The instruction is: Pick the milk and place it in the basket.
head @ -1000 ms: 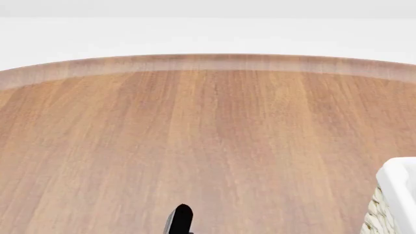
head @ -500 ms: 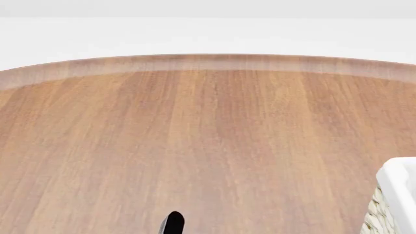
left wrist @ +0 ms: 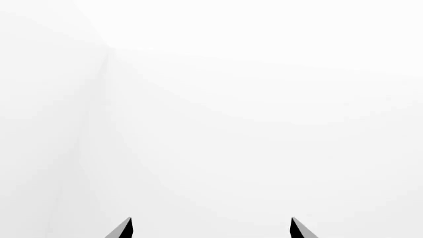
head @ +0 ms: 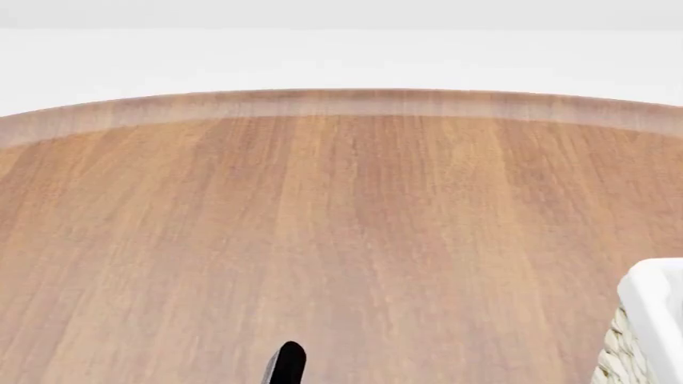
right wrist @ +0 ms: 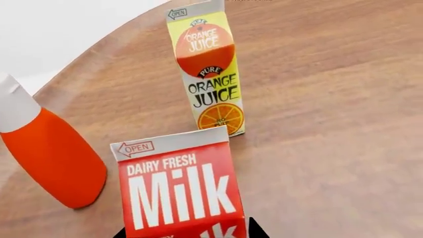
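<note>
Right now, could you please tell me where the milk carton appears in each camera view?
Head view: not in it.
Left wrist view: not in it; only blank white.
Right wrist view: the milk carton fills the lower centre, upright.
Shared landmark: the wooden table, in the head and right wrist views.

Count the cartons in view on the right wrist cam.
2. The milk stands nearest the camera; the orange juice carton stands beyond it, apart. The orange bottle beside them isn't a carton. Others may sit out of frame.
</note>
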